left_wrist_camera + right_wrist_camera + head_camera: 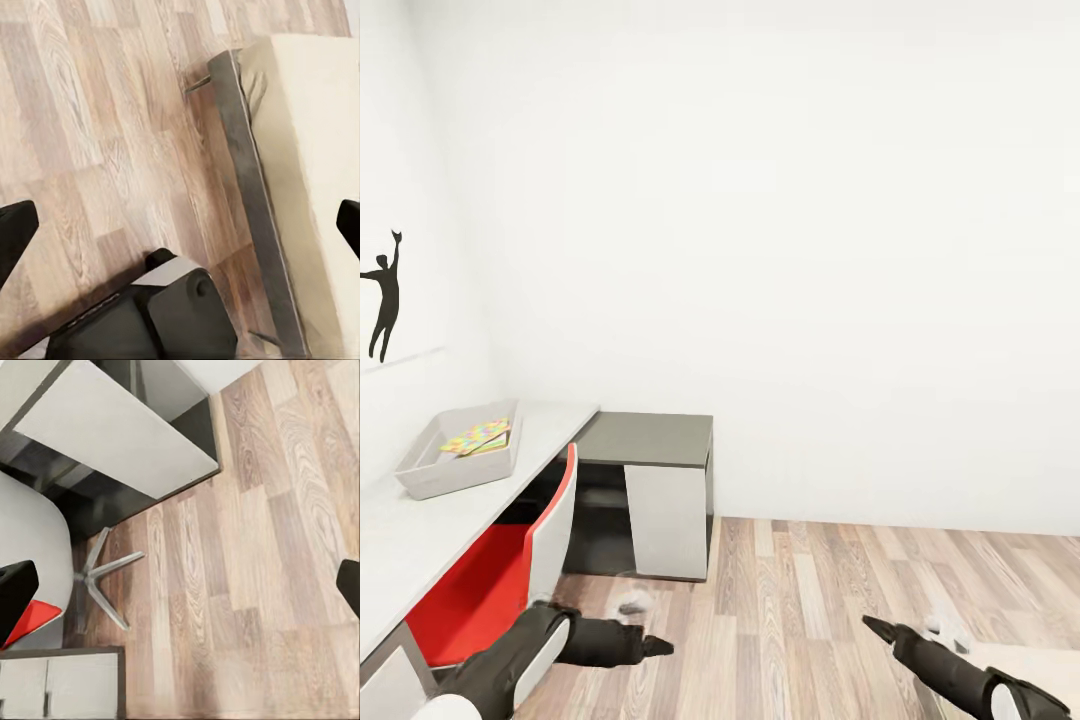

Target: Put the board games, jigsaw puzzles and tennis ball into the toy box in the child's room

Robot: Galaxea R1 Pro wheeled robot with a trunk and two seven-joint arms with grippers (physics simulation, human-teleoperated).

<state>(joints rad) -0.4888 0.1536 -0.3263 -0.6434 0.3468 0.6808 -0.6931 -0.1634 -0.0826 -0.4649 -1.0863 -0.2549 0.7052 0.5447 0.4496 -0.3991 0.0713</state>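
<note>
Toy box (457, 457): head view, grey tray on the white table (420, 530), far up and to the left of both grippers, nowhere near either pair of jaws.
Inside it: something flat and multicoloured (477, 436), can't tell which toy it is.
Left gripper (656, 647): head view, low over the wood floor (810, 610), tip pointing right; open, but the tip is too small here to show it.
Right gripper (877, 626): head view, also low, pointing up-left, well apart from the left one.
Chair (500, 575): red seat, white back, tucked at the table, just beside the left arm.
Cabinet (650, 490): grey top, white panel, past the chair.
Left wrist view: fingers (16, 232) sit at both edges, jaws wide apart, nothing between them except floor and a beige bed (315, 172) with a grey frame; the head view only catches a corner of it.
Right wrist view: fingers (15, 589) at both edges too, jaws apart and empty; between them floor, plus the chair's metal legs (101, 577) and the cabinet from above.
</note>
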